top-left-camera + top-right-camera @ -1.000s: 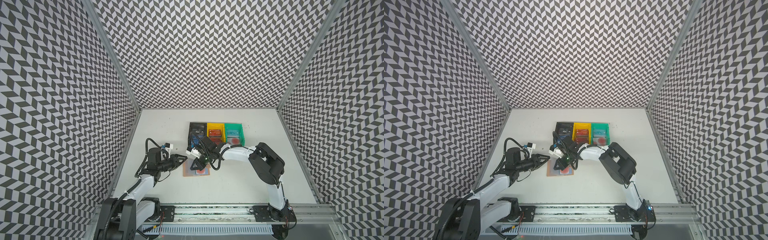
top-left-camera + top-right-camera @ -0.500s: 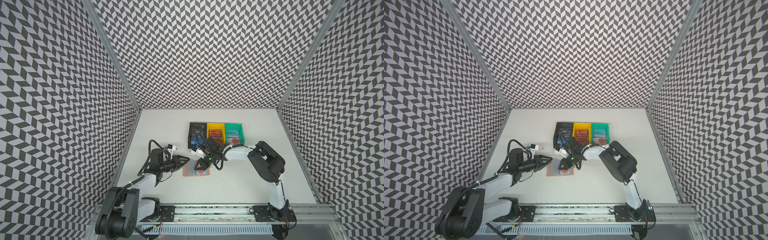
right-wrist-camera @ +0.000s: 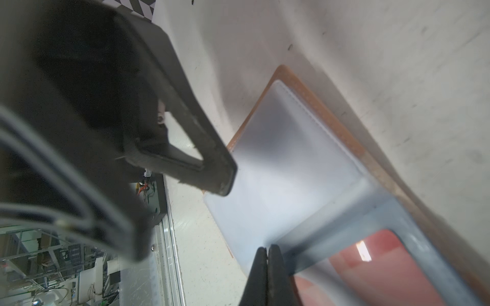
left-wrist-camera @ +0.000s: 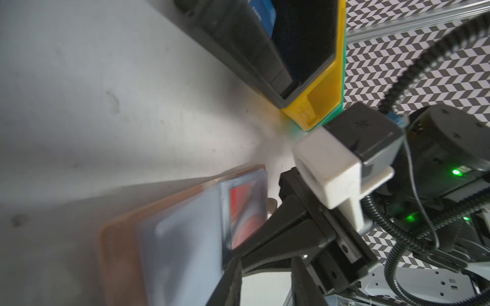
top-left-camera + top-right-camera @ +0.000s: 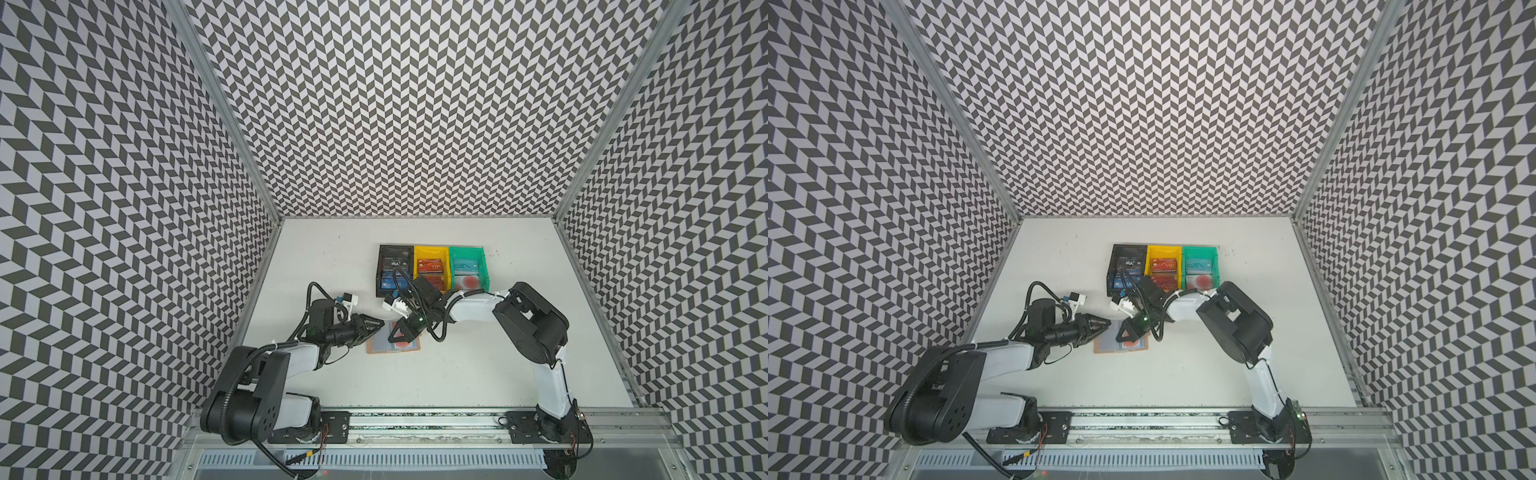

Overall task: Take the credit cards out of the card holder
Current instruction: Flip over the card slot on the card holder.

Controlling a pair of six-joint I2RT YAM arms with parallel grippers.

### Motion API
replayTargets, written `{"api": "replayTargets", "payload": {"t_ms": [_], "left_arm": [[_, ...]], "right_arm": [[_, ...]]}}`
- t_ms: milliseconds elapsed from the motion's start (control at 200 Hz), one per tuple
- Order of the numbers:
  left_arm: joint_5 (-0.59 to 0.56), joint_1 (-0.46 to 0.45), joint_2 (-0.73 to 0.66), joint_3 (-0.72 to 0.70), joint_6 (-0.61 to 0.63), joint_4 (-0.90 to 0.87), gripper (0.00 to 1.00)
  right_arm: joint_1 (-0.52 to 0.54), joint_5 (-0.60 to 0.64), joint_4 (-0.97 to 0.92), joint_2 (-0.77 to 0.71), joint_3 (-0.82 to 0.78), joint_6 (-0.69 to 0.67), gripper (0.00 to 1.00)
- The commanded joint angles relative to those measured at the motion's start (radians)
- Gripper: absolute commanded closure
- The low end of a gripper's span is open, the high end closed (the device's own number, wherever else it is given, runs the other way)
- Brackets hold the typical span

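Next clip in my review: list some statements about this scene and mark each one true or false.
1. The holder lies open on the table. True.
2. The right gripper is open. False: it is shut.
3. The green bin is empty. False: it holds cards.
4. The yellow bin stands between the black bin and the green one. True.
5. A red-circled card sits in the holder. True.

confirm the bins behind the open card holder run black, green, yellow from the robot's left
No: from the robot's left they run black bin, yellow bin, green bin, as both top views show. They do stand behind the open card holder.
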Motion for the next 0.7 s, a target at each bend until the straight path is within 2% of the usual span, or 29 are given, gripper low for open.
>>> {"api": "replayTargets", "payload": {"t_ms": [0, 255, 396, 696], "left_arm": [[-0.018, -0.017, 0.058, -0.015, -0.007, 0.084, 0.67], [-0.017, -0.048, 0.148, -0.01, -0.031, 0.166, 0.67], [-0.016, -0.049, 0.138, -0.01, -0.03, 0.168, 0.67], [-0.012, -0.052, 0.166, -0.01, -0.025, 0.185, 0.67]], "right_arm": [[-0.02, -0.008, 0.015, -0.086, -0.017, -0.001, 1.0], [-0.075, 0.051, -0.04, -0.173, -0.047, -0.016, 1.0], [-0.093, 0.105, -0.076, -0.146, -0.058, -0.033, 1.0], [-0.093, 0.137, -0.056, -0.095, -0.099, -0.019, 1.0]]}}
